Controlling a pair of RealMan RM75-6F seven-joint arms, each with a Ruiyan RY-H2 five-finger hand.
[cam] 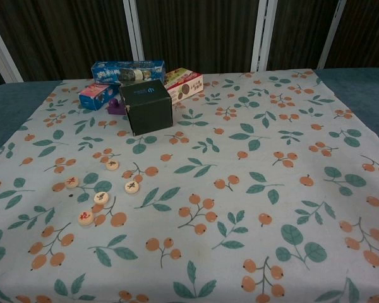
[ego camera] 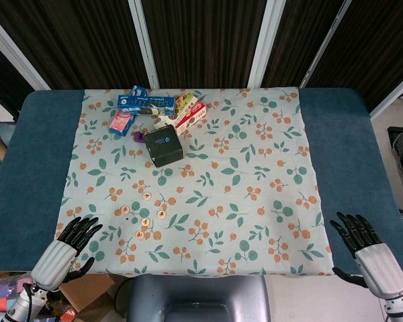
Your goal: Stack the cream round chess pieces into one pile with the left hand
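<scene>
Lying loose and unstacked, five cream chess pieces (cam: 101, 189) sit near the dark box (cam: 146, 106); left hand (ego camera: 70, 245) and right hand (ego camera: 363, 245) hover released, fingers spread.

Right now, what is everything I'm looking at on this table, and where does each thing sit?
cream round chess pieces: five, cream with red or black marks, lying apart, none stacked, on the cloth's near left.
dark box: one, dark green, far left of centre.
blue box: one, blue, behind the dark box.
red and cream box: one, to the right of the blue box.
small pink and blue box: one, left of the dark box.
purple object: one, beside the dark box, kind unclear.
floral cloth: one, pale with leaves and orange berries.
table: blue.
left hand: near left edge, holding nothing.
right hand: near right edge, holding nothing.
</scene>
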